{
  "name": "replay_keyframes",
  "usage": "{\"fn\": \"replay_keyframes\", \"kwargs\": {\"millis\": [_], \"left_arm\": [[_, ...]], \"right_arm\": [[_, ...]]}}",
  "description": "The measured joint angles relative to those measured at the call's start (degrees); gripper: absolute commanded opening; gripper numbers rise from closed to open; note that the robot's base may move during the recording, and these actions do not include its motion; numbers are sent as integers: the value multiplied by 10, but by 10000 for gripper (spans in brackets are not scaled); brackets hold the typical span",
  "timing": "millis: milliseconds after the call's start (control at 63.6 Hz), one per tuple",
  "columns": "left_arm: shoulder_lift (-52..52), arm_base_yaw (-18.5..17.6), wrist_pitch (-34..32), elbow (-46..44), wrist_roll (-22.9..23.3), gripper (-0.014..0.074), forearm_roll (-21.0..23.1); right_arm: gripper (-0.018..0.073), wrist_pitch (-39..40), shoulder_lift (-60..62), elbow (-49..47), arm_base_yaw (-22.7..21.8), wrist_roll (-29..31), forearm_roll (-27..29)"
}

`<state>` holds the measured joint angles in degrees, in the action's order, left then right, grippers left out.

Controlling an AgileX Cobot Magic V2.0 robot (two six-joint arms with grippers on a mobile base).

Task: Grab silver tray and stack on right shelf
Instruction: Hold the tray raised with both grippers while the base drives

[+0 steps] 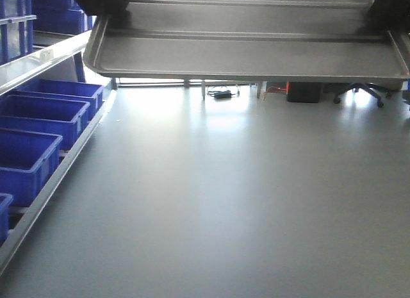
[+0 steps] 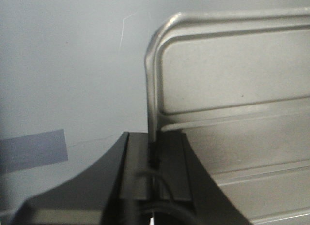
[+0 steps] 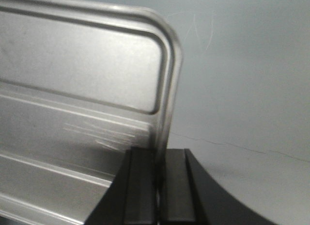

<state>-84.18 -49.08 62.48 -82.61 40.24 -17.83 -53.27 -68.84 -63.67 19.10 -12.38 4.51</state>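
Note:
The silver tray (image 1: 246,51) hangs in the air across the top of the front view, seen from above, held at both ends. My left gripper (image 2: 154,152) is shut on the tray's left rim (image 2: 151,89); its dark fingers (image 2: 138,162) pinch the edge. My right gripper (image 3: 159,159) is shut on the tray's right rim (image 3: 169,89). The tray's ribbed surface fills much of both wrist views (image 2: 242,113) (image 3: 72,89). In the front view the grippers are only dark shapes at the top corners. No right shelf is in view.
A metal shelf (image 1: 57,173) with several blue bins (image 1: 38,115) runs along the left. The grey floor (image 1: 230,202) spreads below. Far back stand a black box (image 1: 303,91), an office chair base (image 1: 362,91) and cables. A blue tape patch (image 2: 31,150) lies on the floor.

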Motion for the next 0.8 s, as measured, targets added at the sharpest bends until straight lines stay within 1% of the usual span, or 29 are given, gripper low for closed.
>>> {"fn": "replay_keyframes", "kwargs": {"millis": [802], "left_arm": [[0, -1, 2, 0, 0, -93, 1]], "right_arm": [[57, -1, 0, 0, 0, 0, 0]]}}
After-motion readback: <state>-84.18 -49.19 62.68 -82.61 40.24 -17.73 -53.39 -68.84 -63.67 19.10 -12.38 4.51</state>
